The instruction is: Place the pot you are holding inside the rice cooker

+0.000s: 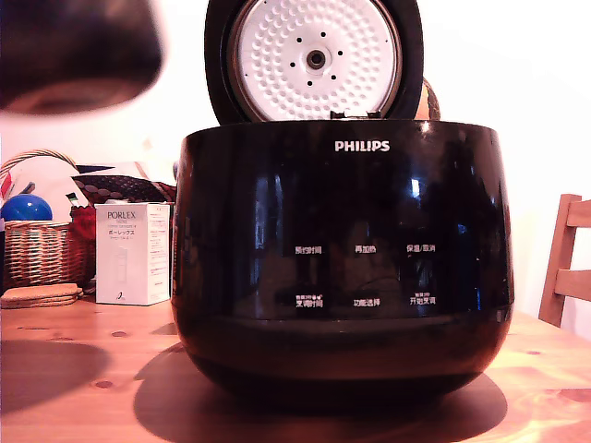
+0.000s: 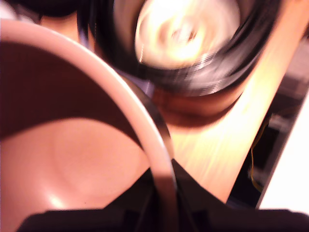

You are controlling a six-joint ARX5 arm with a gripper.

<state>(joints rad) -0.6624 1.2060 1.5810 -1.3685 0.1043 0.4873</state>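
White lettering "PHILIPS" stands high on the front of the rice cooker, centred below its raised lid; beneath it, two rows of three small white Chinese button labels, too small to read with certainty; on the white box standing beside the rice cooker at the exterior view's left, "PORLEX" in dark capitals near the top, a line of Japanese katakana under it, and a small mark near the base resembling "2"; the wrist view, blurred, shows no legible text.
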